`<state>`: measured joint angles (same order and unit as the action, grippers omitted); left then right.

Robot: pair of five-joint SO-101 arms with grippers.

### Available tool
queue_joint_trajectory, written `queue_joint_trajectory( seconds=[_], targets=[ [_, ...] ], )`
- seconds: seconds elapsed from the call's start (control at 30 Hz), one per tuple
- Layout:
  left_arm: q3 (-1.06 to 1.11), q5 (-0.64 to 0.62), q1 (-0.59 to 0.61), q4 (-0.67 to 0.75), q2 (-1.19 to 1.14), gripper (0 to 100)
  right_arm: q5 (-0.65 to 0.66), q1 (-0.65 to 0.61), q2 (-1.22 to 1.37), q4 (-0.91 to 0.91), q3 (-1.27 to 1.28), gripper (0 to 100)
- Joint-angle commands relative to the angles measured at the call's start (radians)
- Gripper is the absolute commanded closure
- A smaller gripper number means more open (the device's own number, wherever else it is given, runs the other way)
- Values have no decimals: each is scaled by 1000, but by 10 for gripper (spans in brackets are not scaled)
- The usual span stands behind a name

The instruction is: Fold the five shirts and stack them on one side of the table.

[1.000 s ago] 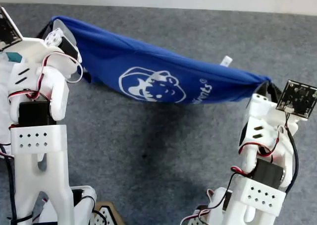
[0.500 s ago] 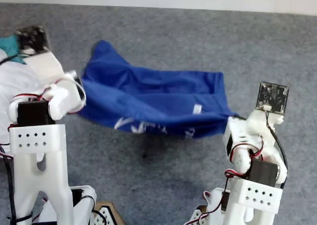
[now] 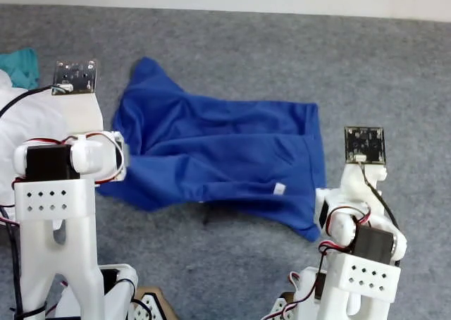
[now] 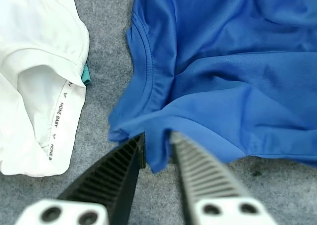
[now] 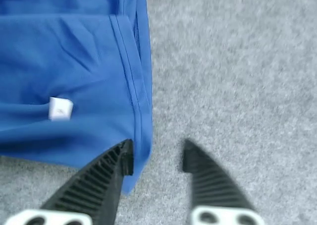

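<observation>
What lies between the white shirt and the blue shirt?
In the left wrist view, bare grey table surface, with a sliver of teal cloth at the edge of the white shirt; the blue shirt touches neither.

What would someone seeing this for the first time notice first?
A blue shirt lies spread out and rumpled on the grey table between the two arms. The left gripper sits open over one corner of it, and the right gripper sits open at the hem corner on the other end. A white shirt lies beside the blue one on the left arm's side.
</observation>
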<state>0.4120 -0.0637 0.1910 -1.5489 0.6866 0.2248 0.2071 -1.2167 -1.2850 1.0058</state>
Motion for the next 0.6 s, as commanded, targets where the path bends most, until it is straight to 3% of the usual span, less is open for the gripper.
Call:
queue_joint_trajectory(
  seconds=[0.0, 0.2, 0.57],
  targets=[
    [-36, 9, -10, -9, 30, 719, -5, -2, -12, 45, -10, 789],
    [61, 14, -10, -97, 30, 702, -6, -7, -10, 53, -4, 878],
    [278, 132, 116, -95, 30, 698, -14, -8, -8, 87, 116, 878]
  ],
)
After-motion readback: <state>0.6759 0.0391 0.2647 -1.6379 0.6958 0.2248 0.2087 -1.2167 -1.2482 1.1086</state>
